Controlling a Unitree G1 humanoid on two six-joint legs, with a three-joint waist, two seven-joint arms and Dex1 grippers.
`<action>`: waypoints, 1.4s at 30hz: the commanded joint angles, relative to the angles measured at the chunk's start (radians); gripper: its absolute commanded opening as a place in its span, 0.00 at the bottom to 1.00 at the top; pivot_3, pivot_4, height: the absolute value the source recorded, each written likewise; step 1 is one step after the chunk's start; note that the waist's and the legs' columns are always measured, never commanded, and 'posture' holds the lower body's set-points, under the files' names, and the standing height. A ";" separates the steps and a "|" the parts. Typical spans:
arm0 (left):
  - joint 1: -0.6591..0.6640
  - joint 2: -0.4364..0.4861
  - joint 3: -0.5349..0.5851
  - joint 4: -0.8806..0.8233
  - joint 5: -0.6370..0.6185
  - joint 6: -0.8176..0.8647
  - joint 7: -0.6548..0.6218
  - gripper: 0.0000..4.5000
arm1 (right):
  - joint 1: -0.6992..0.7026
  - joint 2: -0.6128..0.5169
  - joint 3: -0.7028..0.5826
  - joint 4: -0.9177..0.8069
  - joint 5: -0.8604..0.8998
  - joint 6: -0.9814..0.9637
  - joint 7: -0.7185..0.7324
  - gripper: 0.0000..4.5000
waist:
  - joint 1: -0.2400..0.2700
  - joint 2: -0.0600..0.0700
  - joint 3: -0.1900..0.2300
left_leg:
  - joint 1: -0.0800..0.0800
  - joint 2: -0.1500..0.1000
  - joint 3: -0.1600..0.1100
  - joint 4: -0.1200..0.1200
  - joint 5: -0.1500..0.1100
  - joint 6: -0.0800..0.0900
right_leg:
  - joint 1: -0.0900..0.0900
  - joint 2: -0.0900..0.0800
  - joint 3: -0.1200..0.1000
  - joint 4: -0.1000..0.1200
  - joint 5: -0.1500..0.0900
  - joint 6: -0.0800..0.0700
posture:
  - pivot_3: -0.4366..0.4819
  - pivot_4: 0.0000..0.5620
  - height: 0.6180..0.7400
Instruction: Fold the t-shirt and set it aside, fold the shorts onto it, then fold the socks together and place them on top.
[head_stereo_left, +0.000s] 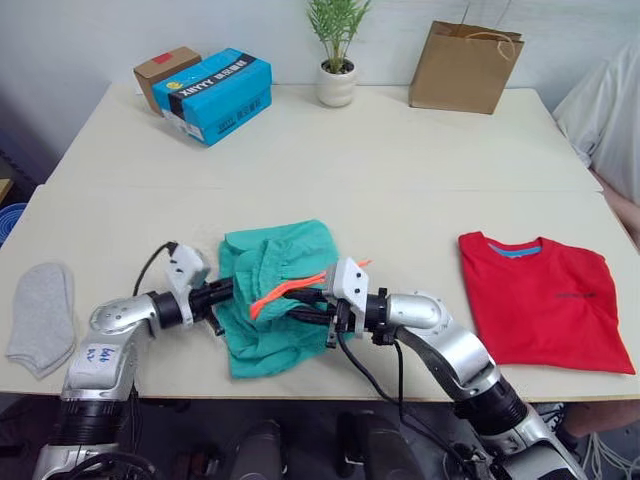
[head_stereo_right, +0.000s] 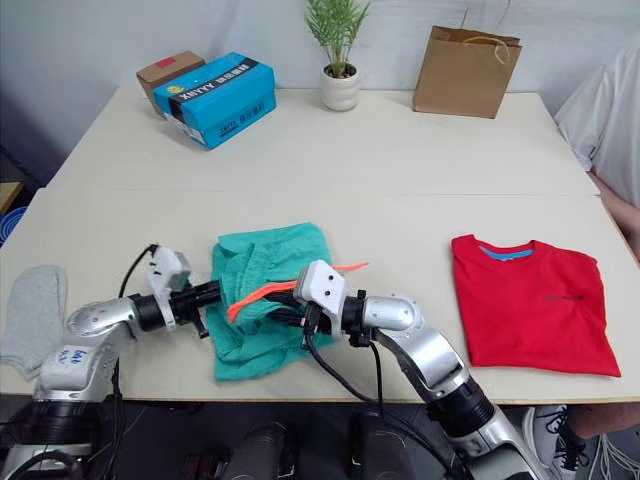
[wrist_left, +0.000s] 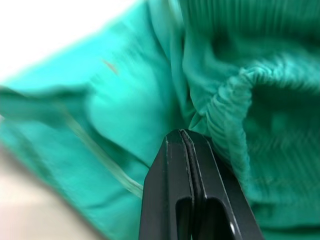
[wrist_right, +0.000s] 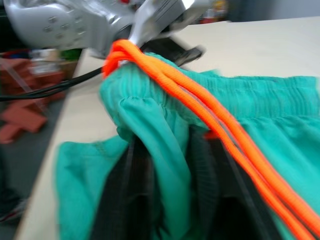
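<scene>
The teal shorts (head_stereo_left: 272, 300) lie bunched near the table's front edge, their orange drawstring (head_stereo_left: 287, 289) draped across the raised waistband. My left gripper (head_stereo_left: 222, 294) is shut on the shorts' left edge; in its wrist view the fingers (wrist_left: 172, 165) are pressed together at a fold. My right gripper (head_stereo_left: 304, 306) is opening slightly at the waistband from the right, with fabric (wrist_right: 165, 150) between its fingers. The red t-shirt (head_stereo_left: 545, 300) lies flat at the front right. The grey socks (head_stereo_left: 42, 316) lie at the front left.
Along the back of the table (head_stereo_left: 400, 170) stand a blue box (head_stereo_left: 220, 93), a small cardboard box (head_stereo_left: 165, 68), a potted plant (head_stereo_left: 336, 82) and a brown paper bag (head_stereo_left: 465, 68). A person in white (head_stereo_left: 612, 110) sits at the right edge.
</scene>
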 joint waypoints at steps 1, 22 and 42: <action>0.018 0.027 0.086 -0.080 -0.077 0.073 0.033 0.00 | -0.055 -0.007 -0.014 0.011 0.091 0.100 0.108 0.52 | -0.001 0.000 0.000 | 0.000 0.000 0.000 0.000 0.000 0.000 | 0.000 0.000 0.000 0.000 0.000 0.000 | 0.48 0.27 1.00; -0.259 -0.061 -0.234 -0.063 -0.068 0.222 0.100 0.00 | -0.110 0.025 -0.123 0.417 -0.089 -0.355 0.199 0.04 | -0.011 -0.001 0.001 | 0.000 -0.003 0.000 0.000 0.004 -0.001 | 0.000 0.000 0.000 0.002 0.002 -0.001 | 0.48 0.27 1.00; -0.206 -0.192 -0.155 0.183 0.023 -0.240 0.100 0.00 | 0.137 -0.077 -0.222 0.126 0.103 -0.085 0.272 0.01 | -0.014 -0.002 0.001 | 0.003 0.000 0.003 0.000 0.006 -0.002 | -0.001 0.001 0.002 0.004 0.005 -0.003 | 0.48 0.27 1.00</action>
